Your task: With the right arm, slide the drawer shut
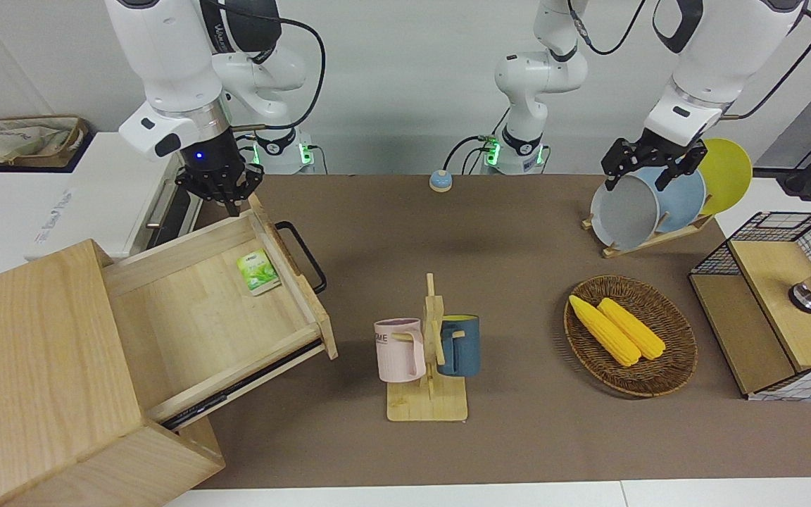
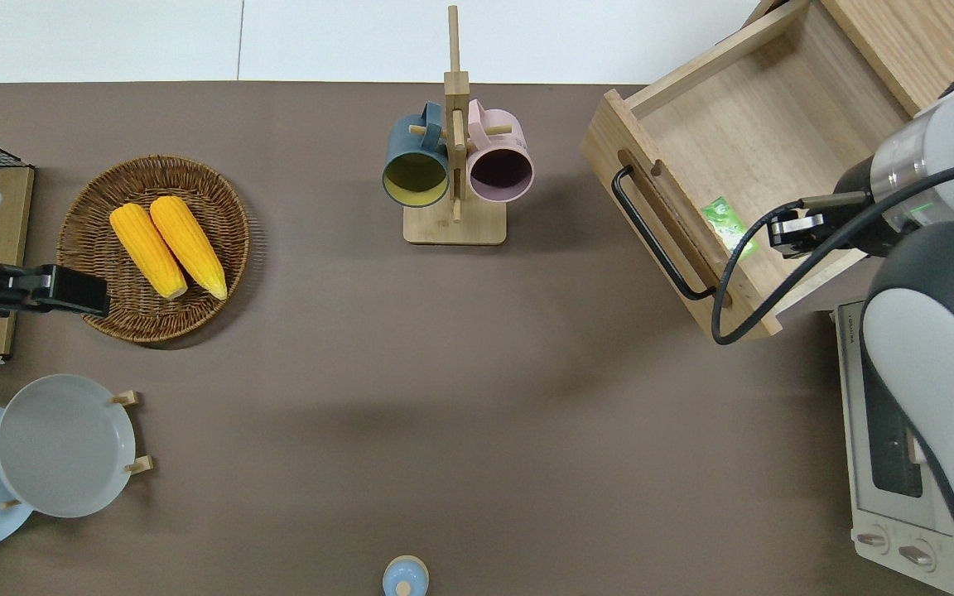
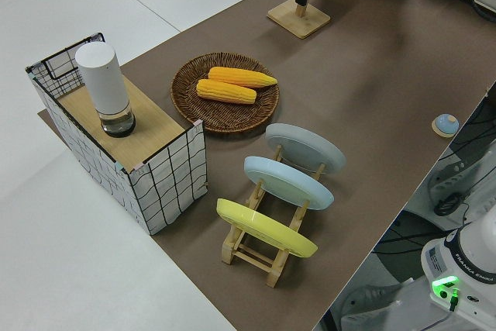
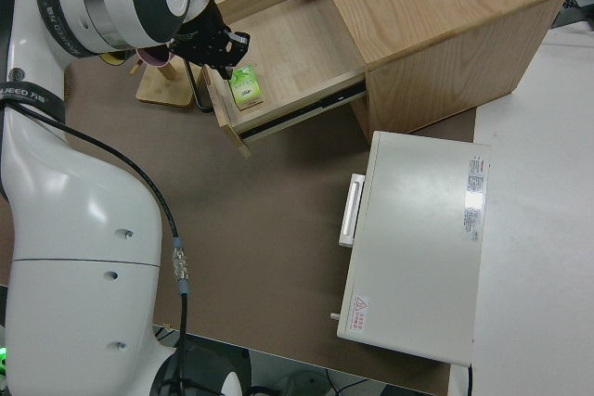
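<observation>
The light-wood drawer (image 1: 194, 317) stands pulled far out of the big pale wooden box (image 1: 32, 366), its black bar handle (image 1: 303, 257) facing the middle of the table. A green packet (image 1: 258, 271) lies inside it, close to the front panel. My right gripper (image 1: 226, 199), with a blue light on its wrist, is shut and empty. It hangs over the drawer's edge nearest the robots, beside the packet (image 2: 724, 217), as the overhead view (image 2: 782, 233) and the right side view (image 4: 225, 64) show. The left arm is parked, and my left gripper (image 1: 648, 169) is open.
A white oven (image 2: 891, 447) stands next to the drawer, nearer to the robots. A mug rack (image 1: 428, 352) with two mugs stands mid-table. A wicker basket (image 1: 666, 373) with corn, a plate rack (image 1: 652, 236), a wire crate (image 1: 778, 310) and a small blue bell (image 1: 440, 181) are also here.
</observation>
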Motion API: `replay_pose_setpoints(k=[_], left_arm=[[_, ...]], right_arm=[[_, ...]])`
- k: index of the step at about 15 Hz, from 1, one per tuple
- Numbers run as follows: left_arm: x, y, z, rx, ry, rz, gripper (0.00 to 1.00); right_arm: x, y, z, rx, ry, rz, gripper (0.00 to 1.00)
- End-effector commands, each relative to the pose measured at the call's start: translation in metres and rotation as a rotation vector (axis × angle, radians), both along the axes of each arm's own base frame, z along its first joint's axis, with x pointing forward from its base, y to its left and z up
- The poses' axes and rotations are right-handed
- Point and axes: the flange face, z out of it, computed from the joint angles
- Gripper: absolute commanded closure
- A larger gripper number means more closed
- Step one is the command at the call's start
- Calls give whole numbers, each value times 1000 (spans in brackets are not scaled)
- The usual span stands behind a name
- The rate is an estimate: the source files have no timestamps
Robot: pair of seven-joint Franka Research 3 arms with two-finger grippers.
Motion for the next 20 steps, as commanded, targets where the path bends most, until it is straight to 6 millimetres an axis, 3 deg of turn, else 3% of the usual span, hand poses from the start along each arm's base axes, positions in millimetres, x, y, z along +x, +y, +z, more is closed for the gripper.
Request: replay_pose_setpoints(k=[1, 5, 11, 15, 20], left_arm=[[2, 1, 4, 16, 5, -12, 7], [2, 1, 4, 16, 5, -12, 7], [2, 1, 3, 16, 6, -12, 7], [2, 1, 4, 16, 5, -12, 7], [2, 1, 4, 16, 5, -12, 7]], right_arm=[[-7, 7, 3, -9, 1, 18, 1000], [-15, 13, 15, -11, -8, 2, 1000], [-41, 15, 52, -13, -46, 3, 1000], [-45, 22, 54, -3, -45, -1, 1000], [-57, 85, 49, -5, -47, -120, 1000]])
